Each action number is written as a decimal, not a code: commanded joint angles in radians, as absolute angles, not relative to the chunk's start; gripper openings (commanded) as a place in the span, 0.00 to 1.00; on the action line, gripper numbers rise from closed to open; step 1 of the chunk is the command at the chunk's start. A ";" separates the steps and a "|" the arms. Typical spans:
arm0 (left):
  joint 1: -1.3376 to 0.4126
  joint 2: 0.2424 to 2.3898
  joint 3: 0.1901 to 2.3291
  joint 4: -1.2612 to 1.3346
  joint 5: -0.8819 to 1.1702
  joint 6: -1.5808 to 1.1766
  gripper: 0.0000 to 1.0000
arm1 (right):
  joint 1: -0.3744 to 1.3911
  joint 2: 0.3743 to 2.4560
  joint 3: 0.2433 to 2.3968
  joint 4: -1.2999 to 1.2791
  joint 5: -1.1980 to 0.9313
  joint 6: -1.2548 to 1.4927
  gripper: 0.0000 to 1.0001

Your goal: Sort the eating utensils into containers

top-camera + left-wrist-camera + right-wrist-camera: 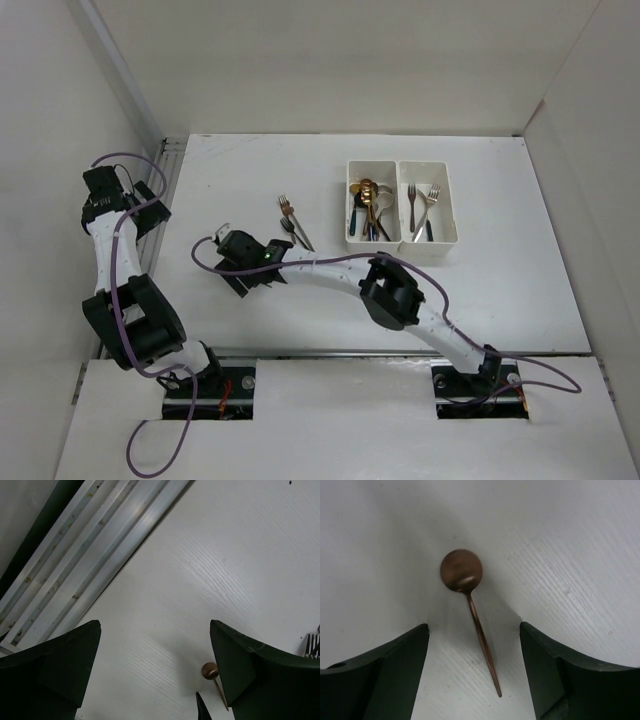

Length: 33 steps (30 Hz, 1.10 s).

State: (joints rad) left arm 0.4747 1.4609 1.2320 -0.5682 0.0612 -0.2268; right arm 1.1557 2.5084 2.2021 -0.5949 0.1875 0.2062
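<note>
Holding the right fingers point(395, 672) wide apart over a copper spoon point(461, 571), one on each side of its handle. Lying flat on the desk point(480, 290), left of the white bins point(372, 244). Holding the left fingers point(55, 672) apart too, farther left of the bins.
</note>
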 commanded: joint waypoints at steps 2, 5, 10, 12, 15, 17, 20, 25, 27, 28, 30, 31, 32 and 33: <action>0.474 1.434 1.243 -0.565 0.087 -0.238 0.89 | 1.155 2.583 2.266 -0.597 0.206 0.219 0.73; 0.474 1.434 1.243 -0.565 0.097 -0.229 0.89 | 1.155 2.631 2.296 -0.630 0.196 0.228 0.62; 0.474 1.434 1.252 -0.565 0.097 -0.229 0.89 | 1.164 2.643 2.296 -0.653 0.186 0.229 0.26; 0.474 1.434 1.252 -0.565 0.097 -0.229 0.89 | 1.164 2.634 2.278 -0.653 0.196 0.229 0.00; 0.474 1.434 1.252 -0.565 0.106 -0.229 0.89 | 1.164 2.571 2.278 -0.626 0.241 0.229 0.00; 0.474 1.434 1.252 -0.565 0.115 -0.229 0.89 | 1.164 2.516 2.278 -0.598 0.261 0.219 0.00; 0.474 1.434 1.252 -0.565 0.115 -0.229 0.89 | 1.164 2.358 2.267 -0.503 0.276 0.207 0.00; 0.474 1.434 1.252 -0.565 0.135 -0.219 0.89 | 1.083 2.087 2.081 -0.298 0.418 0.293 0.00; 0.474 1.434 1.252 -0.565 0.147 -0.210 0.89 | 1.062 1.978 1.995 -0.252 0.606 0.293 0.00; 0.474 1.434 1.252 -0.565 0.147 -0.210 0.89 | 1.031 1.958 1.933 -0.252 0.661 0.293 0.00; 0.474 1.434 1.243 -0.565 0.172 -0.210 0.89 | 0.984 1.945 1.916 -0.300 0.715 0.293 0.00; 0.474 1.434 1.243 -0.565 0.181 -0.210 0.89 | 0.930 1.945 1.907 -0.342 0.747 0.316 0.00; 0.474 1.434 1.233 -0.565 0.192 -0.201 0.89 | 0.904 1.945 1.907 -0.420 0.747 0.339 0.00; 0.474 1.434 1.233 -0.565 0.202 -0.201 0.89 | 0.879 1.945 1.895 -0.443 0.747 0.369 0.00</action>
State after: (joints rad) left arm 0.4732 1.4609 1.2320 -0.5682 0.1555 -0.2165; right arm 0.9504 1.8858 1.9549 -0.3416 0.6125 0.3008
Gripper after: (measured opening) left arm 0.885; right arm 0.018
